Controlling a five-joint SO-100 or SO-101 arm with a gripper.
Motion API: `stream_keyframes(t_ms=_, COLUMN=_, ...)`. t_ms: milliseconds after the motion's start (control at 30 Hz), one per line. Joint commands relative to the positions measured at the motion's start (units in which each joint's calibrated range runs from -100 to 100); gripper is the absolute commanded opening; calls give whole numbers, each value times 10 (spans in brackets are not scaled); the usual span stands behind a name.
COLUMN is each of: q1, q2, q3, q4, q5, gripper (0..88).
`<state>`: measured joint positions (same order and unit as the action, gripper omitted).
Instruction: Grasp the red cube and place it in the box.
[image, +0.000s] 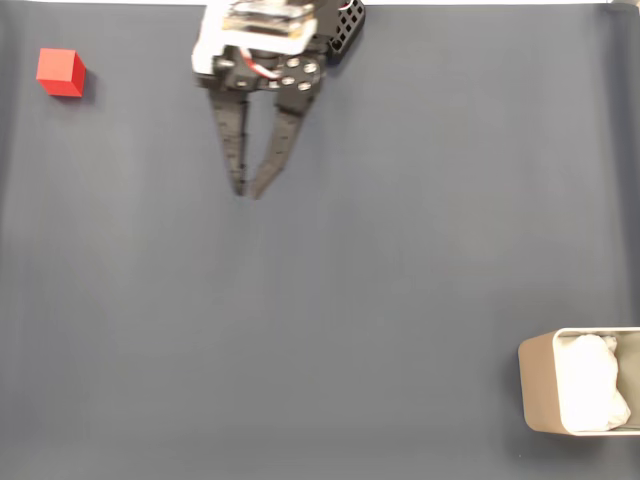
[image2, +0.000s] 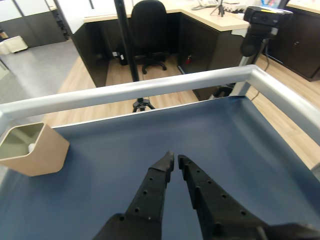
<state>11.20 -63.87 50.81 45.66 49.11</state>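
**pincer closed on nothing, cube far off in the corner**

in the fixed view my pincer (image: 247, 190) hangs down from the top centre of the frame, its two black fingers meeting almost at their tips, with nothing between them. in the wrist view i see the same thing from behind: my fingers (image2: 156, 185) rise from the bottom edge and nearly touch at the middle of the picture, clenched on air above the dark blue mat (image2: 235, 145).

the red cube (image: 60, 72) sits in the upper left of the fixed view, well apart from my fingertips, resting flat on the mat.

the box (image: 540, 385) lies in the lower right corner of the fixed view, cut off by the right edge, with wrinkled white lining (image: 590, 385) inside. in the wrist view the box (image2: 37, 152) stands at the left edge, beige, open side up.

a silver rail (image2: 150, 87) runs across the far side of the mat in the wrist view, and beyond it a black office chair (image2: 148, 22) stands by a desk.
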Motion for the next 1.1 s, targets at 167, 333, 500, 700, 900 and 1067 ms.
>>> stream_keyframes(t_ms=167, q1=123, q2=54, q3=-86, q4=11, q5=2, gripper=5)
stream_keyframes(t_ms=333, q1=183, q2=69, q3=-104, q4=36, q5=0, gripper=7)
stream_keyframes(t_ms=500, q1=237, q2=74, q3=-122, q4=76, q5=-5, gripper=9)
stream_keyframes(t_ms=700, q1=305, q2=76, q3=-138, q4=115, q5=-5, gripper=9)
stream_keyframes(t_ms=900, q1=368, q2=65, q3=-138, q4=154, q5=-5, gripper=4)
stream_keyframes(t_ms=1067, q1=406, q2=60, q3=-141, q4=190, q5=-9, gripper=3)
